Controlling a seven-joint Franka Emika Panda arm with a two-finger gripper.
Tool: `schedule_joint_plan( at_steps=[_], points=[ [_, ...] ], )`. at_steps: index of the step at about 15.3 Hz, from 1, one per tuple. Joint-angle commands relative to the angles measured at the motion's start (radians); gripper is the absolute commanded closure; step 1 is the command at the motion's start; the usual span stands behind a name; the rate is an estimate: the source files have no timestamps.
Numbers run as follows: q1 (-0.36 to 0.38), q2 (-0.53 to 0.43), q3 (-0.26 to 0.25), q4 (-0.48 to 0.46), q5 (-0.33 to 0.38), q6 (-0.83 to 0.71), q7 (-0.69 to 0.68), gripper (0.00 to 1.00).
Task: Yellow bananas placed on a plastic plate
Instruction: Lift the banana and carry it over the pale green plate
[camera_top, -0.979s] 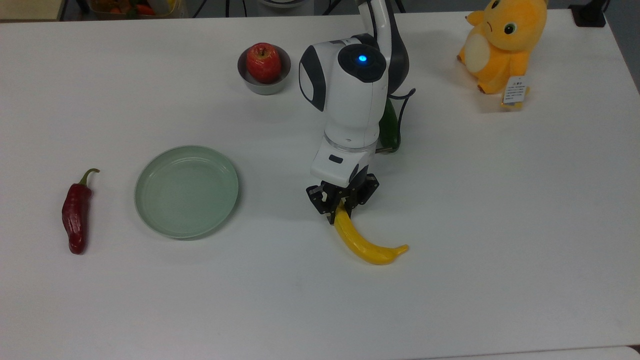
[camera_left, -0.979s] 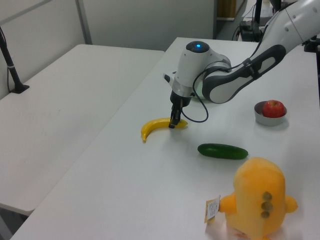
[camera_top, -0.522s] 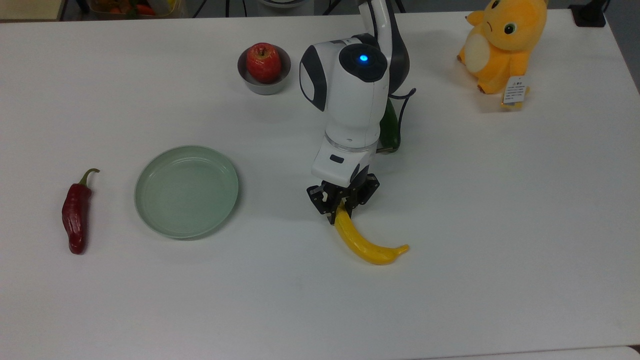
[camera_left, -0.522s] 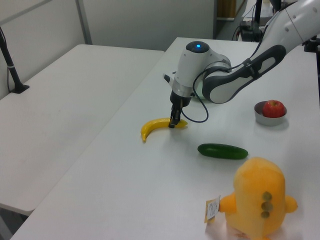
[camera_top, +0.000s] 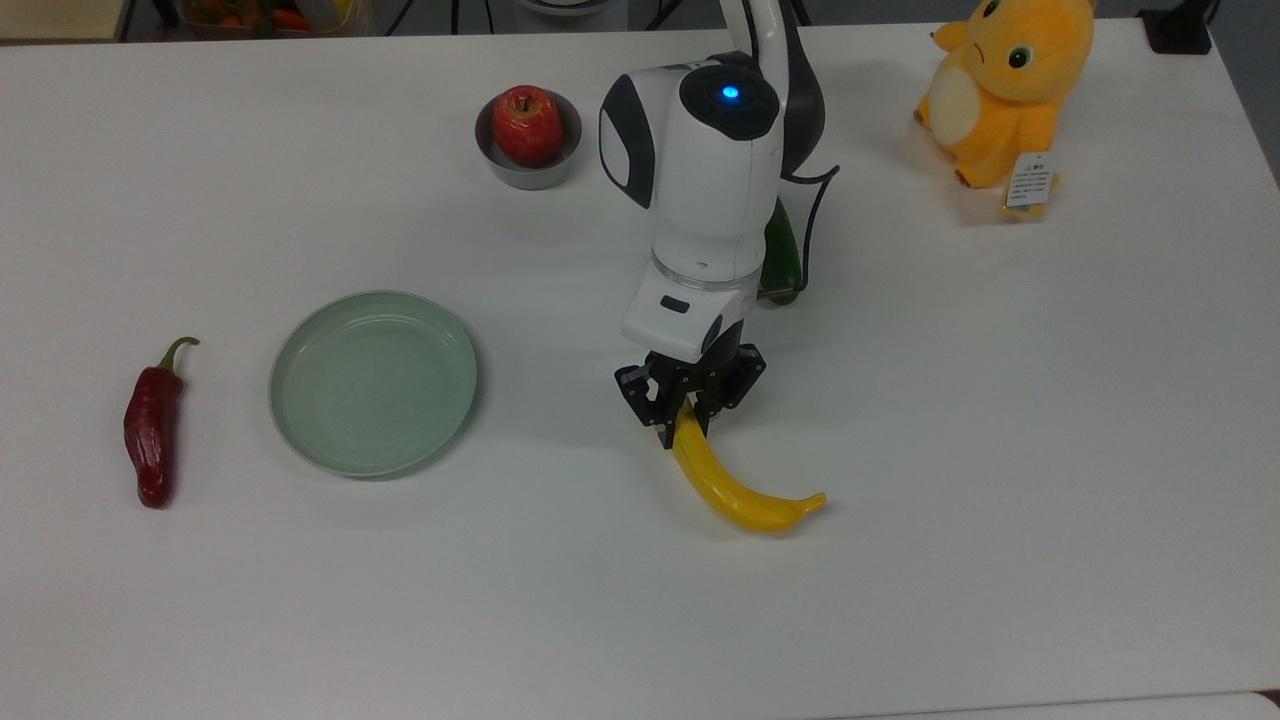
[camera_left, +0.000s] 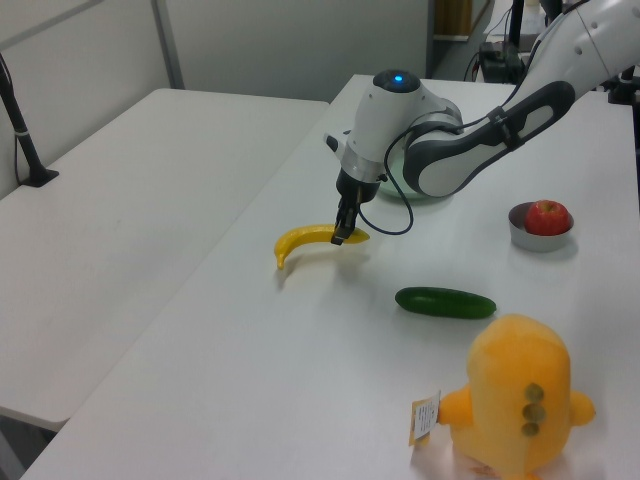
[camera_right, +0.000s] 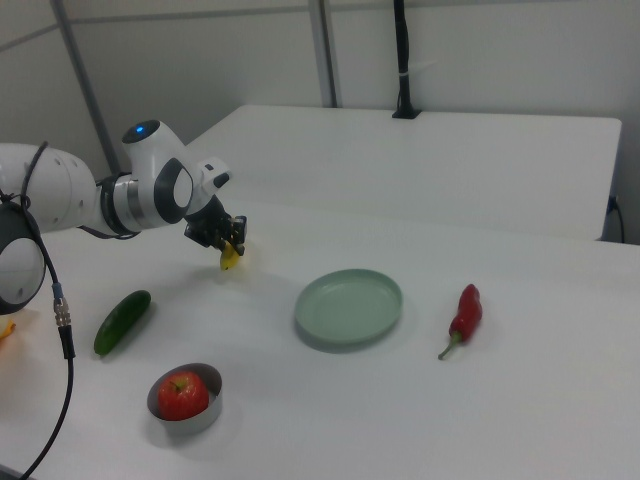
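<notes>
The jaws have lifted the banana (camera_top: 735, 484) off the table (camera_top: 1000, 450).

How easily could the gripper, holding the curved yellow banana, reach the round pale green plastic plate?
Probably easily. The gripper is shut on the curved yellow banana, which seems lifted off the white table. Between it and the round pale green plastic plate, the top view shows bare table.

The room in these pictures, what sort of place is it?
Probably a robot test lab, not a kitchen: a robot arm's claw grips a banana above a bare white table, near a plate and a plush toy.
</notes>
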Motion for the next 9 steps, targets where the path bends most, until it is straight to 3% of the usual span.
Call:
schedule_joint_plan(
  at_steps=[1, 4, 9],
  points=[
    [0.001, -0.058, 0.002, -0.032, -0.006, -0.003, 0.041, 0.95],
    [-0.026, -0.156, 0.002, -0.057, 0.003, -0.052, 0.082, 0.95],
    [-0.100, -0.292, 0.002, -0.059, 0.115, -0.190, 0.069, 0.94]
  ],
)
